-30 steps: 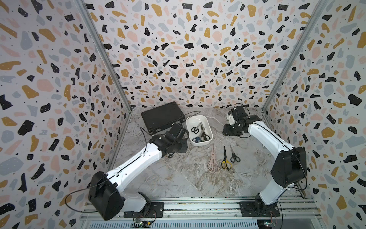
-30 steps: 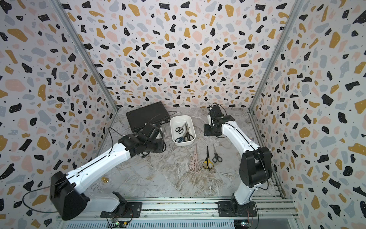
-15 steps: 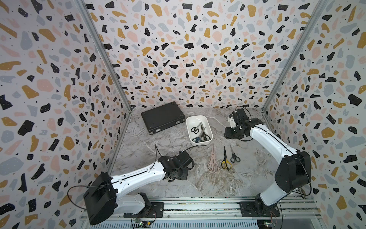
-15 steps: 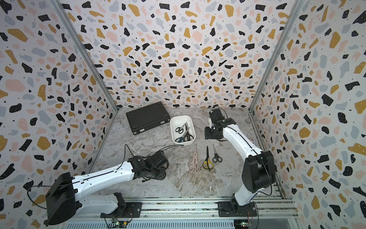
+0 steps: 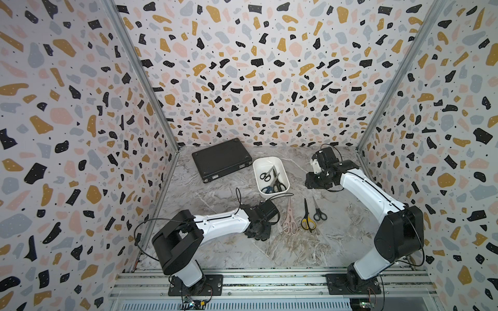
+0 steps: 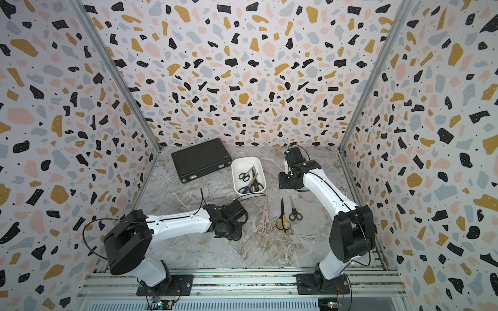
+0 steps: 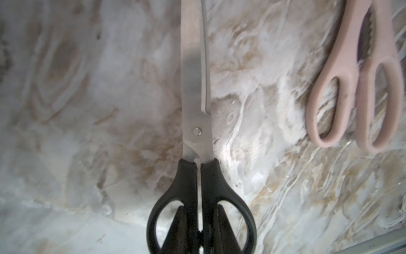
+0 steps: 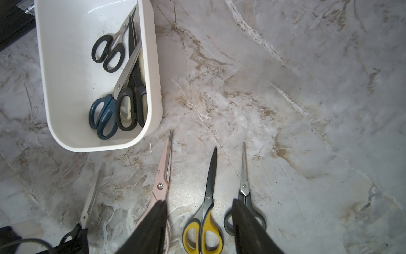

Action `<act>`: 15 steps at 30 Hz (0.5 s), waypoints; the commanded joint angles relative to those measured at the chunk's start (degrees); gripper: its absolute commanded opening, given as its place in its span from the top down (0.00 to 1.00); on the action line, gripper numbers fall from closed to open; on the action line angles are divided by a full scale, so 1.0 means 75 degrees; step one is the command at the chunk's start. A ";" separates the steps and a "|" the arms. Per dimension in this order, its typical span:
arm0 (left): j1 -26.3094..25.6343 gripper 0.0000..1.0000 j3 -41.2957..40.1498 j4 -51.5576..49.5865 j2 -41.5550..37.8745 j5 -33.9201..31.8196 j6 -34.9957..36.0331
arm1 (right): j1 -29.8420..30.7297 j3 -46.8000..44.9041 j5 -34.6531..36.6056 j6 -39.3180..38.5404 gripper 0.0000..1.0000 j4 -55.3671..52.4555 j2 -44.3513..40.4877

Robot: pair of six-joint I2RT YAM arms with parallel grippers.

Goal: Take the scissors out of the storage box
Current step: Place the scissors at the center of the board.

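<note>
Left fingers (image 7: 198,222) grip black-handled scissors (image 7: 198,140) | pink scissors (image 7: 360,72) beside

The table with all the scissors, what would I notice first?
Probably the white plastic storage tub near the back of the marble table, with black- and blue-handled scissors piled inside. In front lie pink-handled scissors, yellow-and-black ones and small grey ones, side by side. The left claw grips another black-handled pair.
</note>
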 commanded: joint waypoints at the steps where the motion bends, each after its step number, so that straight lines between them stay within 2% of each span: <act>1: -0.0043 1.00 0.0384 0.0280 0.0320 0.0115 0.0110 | 0.0030 0.0306 0.0001 0.0009 0.47 -0.0207 -0.0083; 7: -0.0046 1.00 0.0655 0.0492 0.0771 0.0146 -0.0036 | 0.0030 0.0348 0.0014 -0.0016 0.47 -0.0216 -0.0042; 15: -0.0049 1.00 0.1233 0.0373 0.1450 -0.0268 -0.0028 | 0.0030 0.0377 -0.0039 -0.0018 0.47 -0.0191 -0.0030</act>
